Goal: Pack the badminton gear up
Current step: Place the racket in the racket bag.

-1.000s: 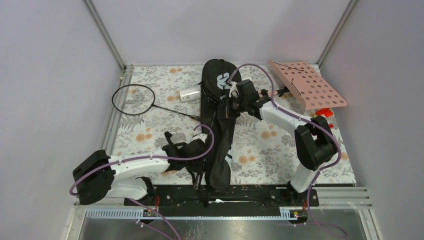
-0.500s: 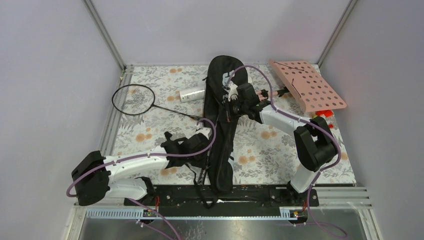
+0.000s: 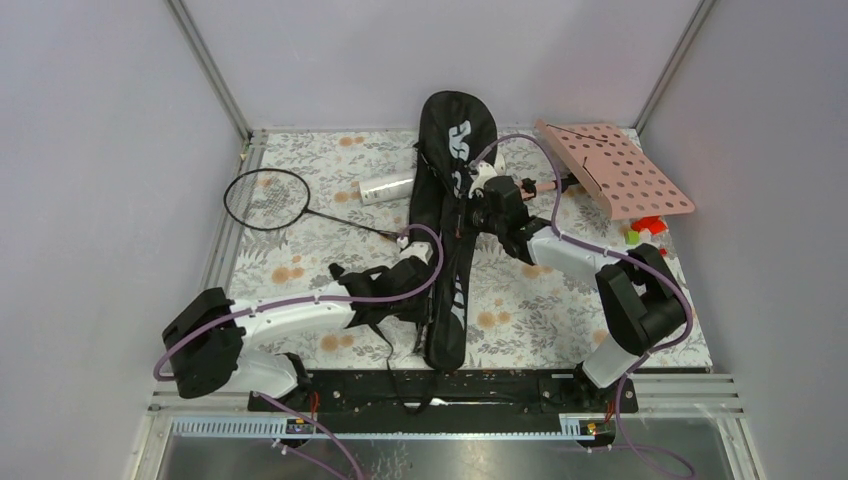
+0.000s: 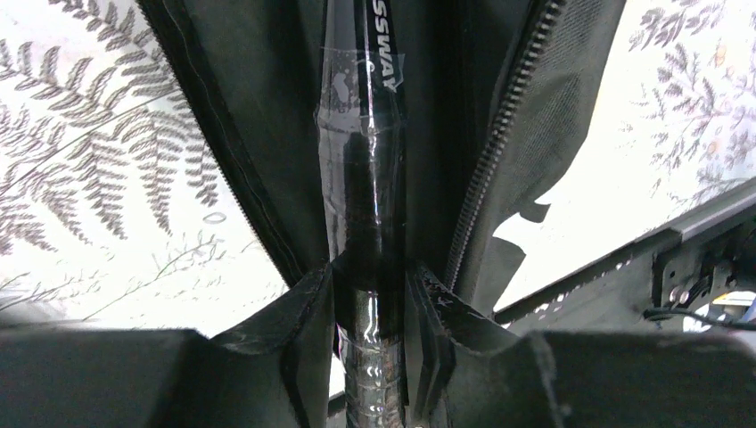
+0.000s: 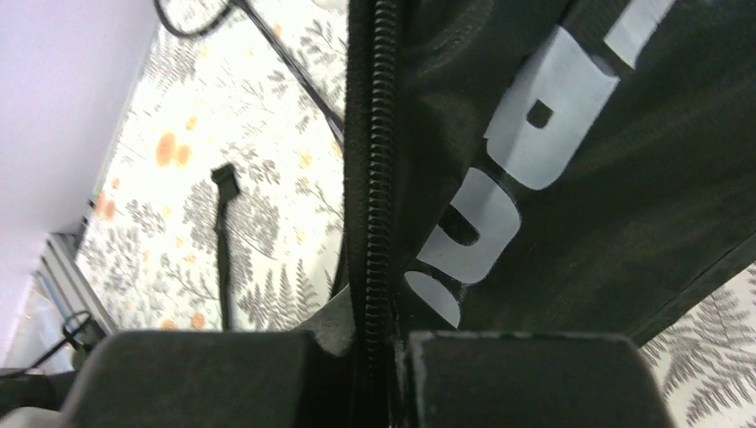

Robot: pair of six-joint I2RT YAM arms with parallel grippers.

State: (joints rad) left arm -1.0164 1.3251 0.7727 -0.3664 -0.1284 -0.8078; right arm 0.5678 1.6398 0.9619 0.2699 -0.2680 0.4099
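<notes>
Left pincer (image 4: 370,294) pinches the film-wrapped handle of a black racket (image 4: 361,178), which lies inside the unzipped black bag (image 4: 250,107). Right pincer (image 5: 385,343) is pressed together on the bag's zipper edge (image 5: 374,178), beside the white lettering. The bag runs lengthwise down the middle of the floral surface (image 3: 530,300), wide end at the far side. A second racket (image 3: 265,197) lies flat to its left; the white tube (image 3: 385,187) rests just beside the bag. A pink perforated stand (image 3: 620,170) stands at far right.
</notes>
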